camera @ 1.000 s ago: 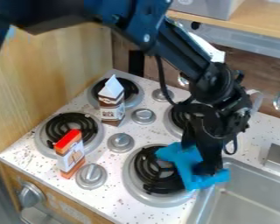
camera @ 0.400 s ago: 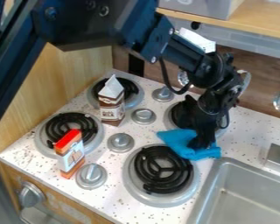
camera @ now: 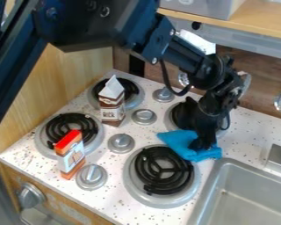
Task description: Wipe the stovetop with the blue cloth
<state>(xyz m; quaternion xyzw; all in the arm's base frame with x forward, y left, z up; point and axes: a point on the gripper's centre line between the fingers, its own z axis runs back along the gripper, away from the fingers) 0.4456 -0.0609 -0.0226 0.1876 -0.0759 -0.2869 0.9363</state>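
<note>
The camera view shows the black end effector [camera: 201, 143] coming down from above on a crumpled blue cloth [camera: 210, 154], touching it. Whether its fingers stand apart, together or clamped on the cloth cannot be told. The cloth lies on the speckled white table [camera: 122, 200], between the near right burner [camera: 138, 193] and the far right burner [camera: 168, 124], reaching the far edge of the near one; its right end is just beside the far left corner of the metal sink [camera: 248, 193].

Two cartons stand upright on the left side. The brown and white carton [camera: 112, 107], with a peaked white top, stands at the near edge of the far left burner [camera: 137, 100]. The carton with the red top [camera: 71, 154] is nearer, white in its middle and orange at its foot, between the near left burner [camera: 43, 147] and the nearest silver knob [camera: 91, 176]. Both are closed at the top, so their contents cannot be seen. Three more silver knobs [camera: 120, 143] run in a slanting line towards the far side, between the left and right burners. At the far side, a grey bin [camera: 216, 8] sits on a wooden shelf [camera: 254, 22]; its inside is out of sight.
</note>
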